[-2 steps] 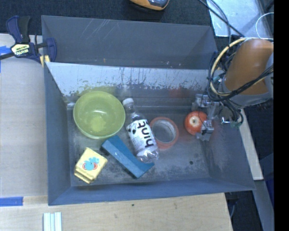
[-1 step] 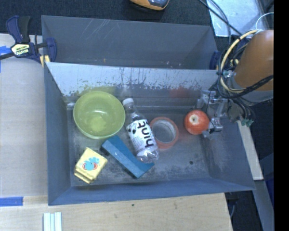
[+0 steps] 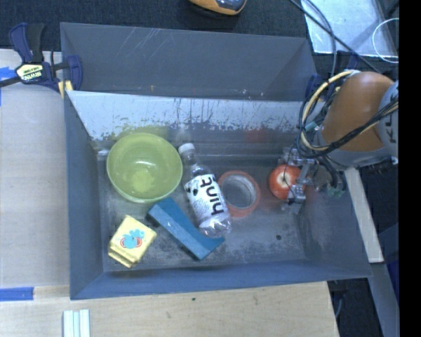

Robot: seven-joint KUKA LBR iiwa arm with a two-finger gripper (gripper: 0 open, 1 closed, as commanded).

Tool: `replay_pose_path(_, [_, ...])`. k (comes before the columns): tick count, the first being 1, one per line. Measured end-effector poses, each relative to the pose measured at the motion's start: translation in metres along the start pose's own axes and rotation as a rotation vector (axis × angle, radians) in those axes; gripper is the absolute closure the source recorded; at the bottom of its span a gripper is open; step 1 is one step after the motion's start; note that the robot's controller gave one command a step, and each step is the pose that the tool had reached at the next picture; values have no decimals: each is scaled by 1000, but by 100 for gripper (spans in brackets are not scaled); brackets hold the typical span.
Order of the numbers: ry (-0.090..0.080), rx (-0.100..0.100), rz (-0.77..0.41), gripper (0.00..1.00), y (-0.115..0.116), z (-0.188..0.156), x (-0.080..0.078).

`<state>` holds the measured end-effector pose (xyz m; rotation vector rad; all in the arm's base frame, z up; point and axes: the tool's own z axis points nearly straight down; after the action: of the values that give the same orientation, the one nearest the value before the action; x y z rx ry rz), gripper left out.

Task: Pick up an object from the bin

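- Camera view: my hand (image 3: pixel 295 186) sits low at the right end of the bin (image 3: pixel 196 283), close to its right wall.
- The red ball (image 3: pixel 279 180) lies on the side of my hand toward the view's left, touching it or just beside it; I cannot tell which.
- I cannot tell whether my hand is wide or narrow.
- The ball is round, so no axis matters; I judge the grasp turns on centring over it.
- A tape roll (image 3: pixel 238 192) lies just past the ball, then a bottle (image 3: pixel 205 196).
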<state>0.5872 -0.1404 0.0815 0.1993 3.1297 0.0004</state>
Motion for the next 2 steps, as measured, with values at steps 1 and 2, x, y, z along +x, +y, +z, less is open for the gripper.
replay_pose_path(1, [-14,3,-36,0,1,-34,23])
replay_pose_path(2, [4,-1,5,0,7,7,4])
